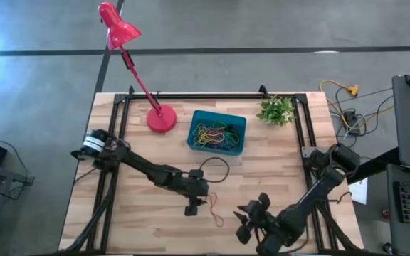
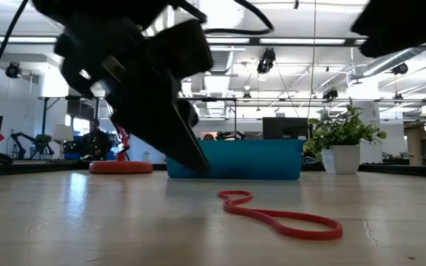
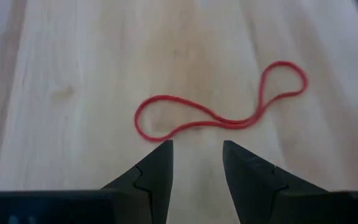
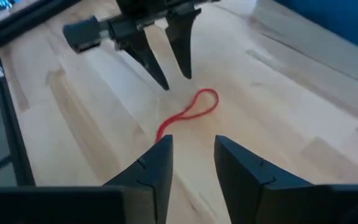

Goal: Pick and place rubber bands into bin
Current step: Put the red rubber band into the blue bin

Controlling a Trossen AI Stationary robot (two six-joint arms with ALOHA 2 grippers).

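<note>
Red rubber band (image 3: 219,118) limp, flat on tabletop (image 1: 148,213); I'd pinch its crossed middle; left gripper (image 3: 196,163) narrowly parted, empty

Both arms are dark, nearly black, built of slim tubular links joined by bulkier rounded joints. The left arm (image 1: 144,168) carries a white band with dark markings around its base joint, and a thin black cable (image 1: 216,169) loops out from near its wrist. Each gripper, the left gripper (image 3: 196,163) and the right gripper (image 4: 192,155), has two matte black, wedge-shaped fingers tapering to pointed tips, with a stepped notch in each finger's outer edge.
</note>
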